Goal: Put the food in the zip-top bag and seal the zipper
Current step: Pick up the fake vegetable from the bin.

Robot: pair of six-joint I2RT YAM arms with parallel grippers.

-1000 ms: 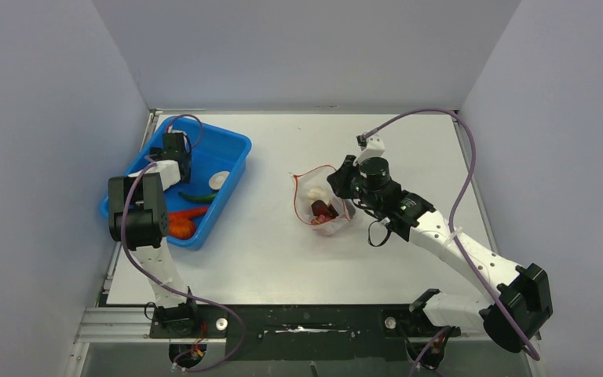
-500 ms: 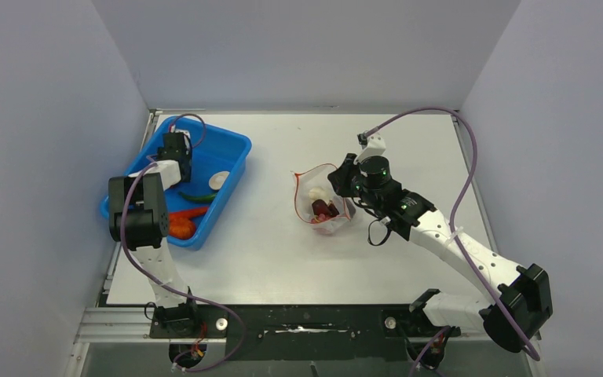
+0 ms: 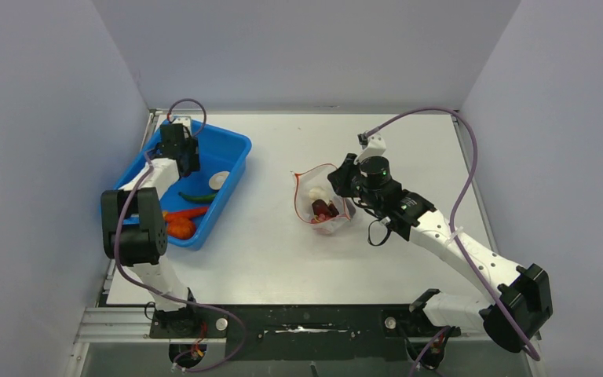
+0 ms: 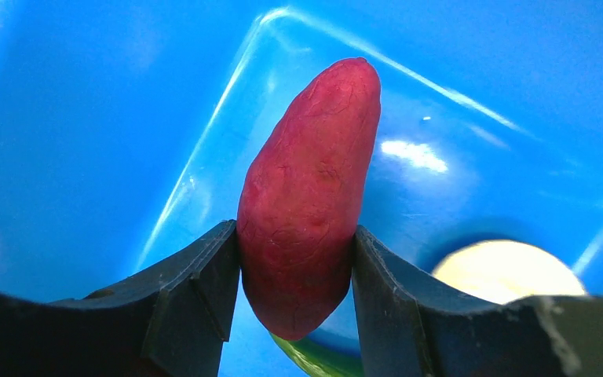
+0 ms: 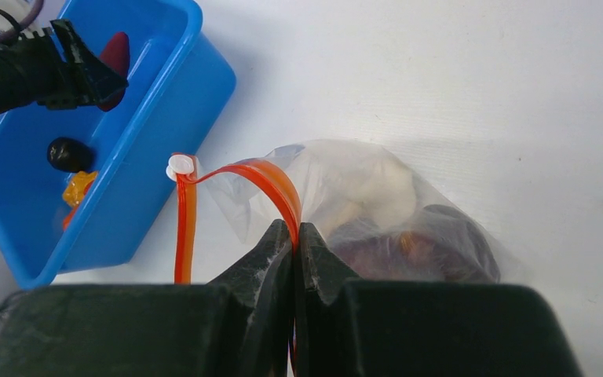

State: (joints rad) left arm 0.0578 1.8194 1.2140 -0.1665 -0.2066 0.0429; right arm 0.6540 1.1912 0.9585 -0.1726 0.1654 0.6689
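Note:
My left gripper (image 4: 293,229) is shut on a red food piece (image 4: 310,181), pinched upright between both fingers above the floor of the blue bin (image 3: 235,148). From above, this gripper (image 3: 182,149) sits over the bin's far end. The zip-top bag (image 3: 322,203) lies mid-table, clear, with white food (image 5: 385,196) and dark food (image 5: 447,239) inside. Its mouth stands open, and the red zipper (image 5: 271,177) arches up from it. My right gripper (image 5: 293,229) is shut on that zipper strip, holding the mouth's edge up.
The bin still holds a green pepper (image 3: 196,197), an orange piece (image 3: 180,228), a red piece (image 3: 190,213) and a white disc (image 3: 220,179). The right wrist view also shows a dark piece (image 5: 69,154) there. Walls close in the table on three sides.
My left gripper has shut on the red piece and shifted slightly toward the bin's far end, its elbow dropping back. The right arm and bag have stayed put.

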